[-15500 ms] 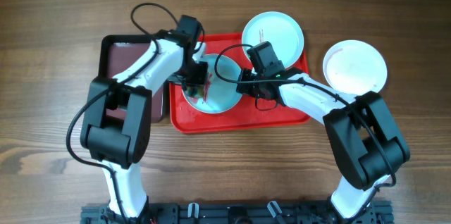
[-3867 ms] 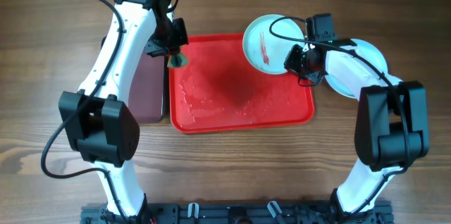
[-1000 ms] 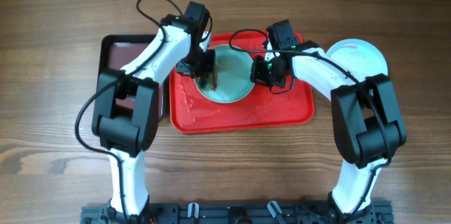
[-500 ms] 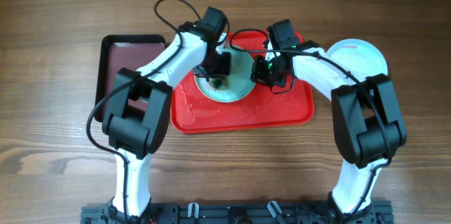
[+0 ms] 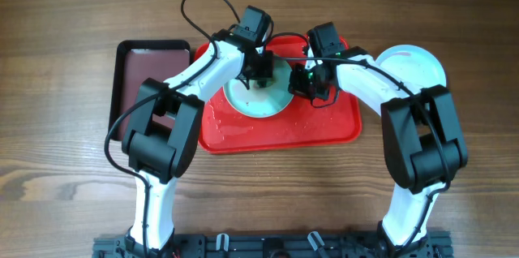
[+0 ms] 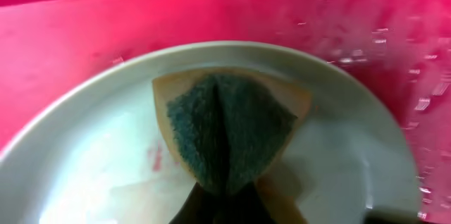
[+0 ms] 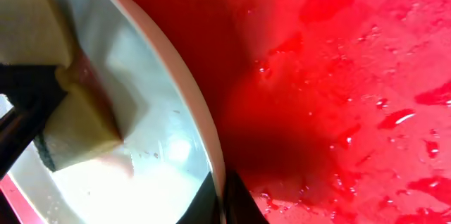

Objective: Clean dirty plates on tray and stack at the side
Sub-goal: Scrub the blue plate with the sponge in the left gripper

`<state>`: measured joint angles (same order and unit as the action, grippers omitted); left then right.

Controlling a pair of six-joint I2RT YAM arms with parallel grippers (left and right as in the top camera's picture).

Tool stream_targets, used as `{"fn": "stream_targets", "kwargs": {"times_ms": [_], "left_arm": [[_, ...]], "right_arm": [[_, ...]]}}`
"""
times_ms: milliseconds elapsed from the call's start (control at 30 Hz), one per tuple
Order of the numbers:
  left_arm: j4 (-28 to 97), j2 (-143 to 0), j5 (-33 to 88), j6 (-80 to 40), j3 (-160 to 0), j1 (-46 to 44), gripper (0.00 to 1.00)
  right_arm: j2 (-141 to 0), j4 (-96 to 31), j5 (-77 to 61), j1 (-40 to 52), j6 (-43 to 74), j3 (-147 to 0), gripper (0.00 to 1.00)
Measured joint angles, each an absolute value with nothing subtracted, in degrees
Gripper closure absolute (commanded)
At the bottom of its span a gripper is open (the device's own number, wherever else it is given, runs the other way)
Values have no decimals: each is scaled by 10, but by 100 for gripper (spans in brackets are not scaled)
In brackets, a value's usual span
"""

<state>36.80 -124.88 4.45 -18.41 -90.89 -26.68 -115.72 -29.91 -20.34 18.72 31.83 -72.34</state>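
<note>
1. Left gripper (image 6: pixel 225 206): the jaws are pressed together on a folded sponge (image 6: pixel 225 129). Its green scouring face points up toward the gripper, and its yellow side is on the pale plate (image 6: pixel 338 175).
2. Right gripper (image 7: pixel 220 197): the jaws appear to pinch the plate's right rim. Only the fingertips show at the lower edge of the wrist view, so the depth of the bite cannot be told.
3. Location: the pale plate lies in the far middle of the red tray (image 5: pixel 324 128), between the two grippers. A faint red smear (image 6: pixel 155 157) shows just left of the sponge.
4. Plate handling: judge it rigid, light and shallow. The surface is wet and therefore slippery. The rim is the only part that offers a hold, so take it there, one finger over and one under, clear of the sponge.
5. Sponge handling: soft and compressible, and it folds under the pinch. Press moderately, because a hard push could slide the plate.
6. Tray floor: water droplets (image 7: pixel 394 118) are scattered across it, so expect low friction under the plate.
7. Surroundings: a side plate (image 5: pixel 418 63) rests on the table (image 5: pixel 65 6) right of the tray. A maroon tray (image 5: pixel 134 71) lies to the left.
</note>
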Motion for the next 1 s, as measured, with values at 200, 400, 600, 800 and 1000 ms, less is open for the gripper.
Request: {"fn": "stream_targets", "kwargs": {"times_ms": [200,400,600,800,1000], "left_arm": [[446,-1248,16,-229,-920,-245,96],[527,-1245,44,-241,-924,-209,96],[599,-1245,108,-164,-923,-201,96],[604,-1246,177,-100,-914,-225,96],[548,-1247,202,-114,-913,-245,96]], "right_arm": [[-1157,-299,-206,192,316,-723,96],[-1157,-299,-208,194,311,-723,96],[-1157,-300,-208,194,299,-722,96],[-1157,-297,-214,193,299,-721,96],[-1170,-284,-272,170,299,-720,96]]}}
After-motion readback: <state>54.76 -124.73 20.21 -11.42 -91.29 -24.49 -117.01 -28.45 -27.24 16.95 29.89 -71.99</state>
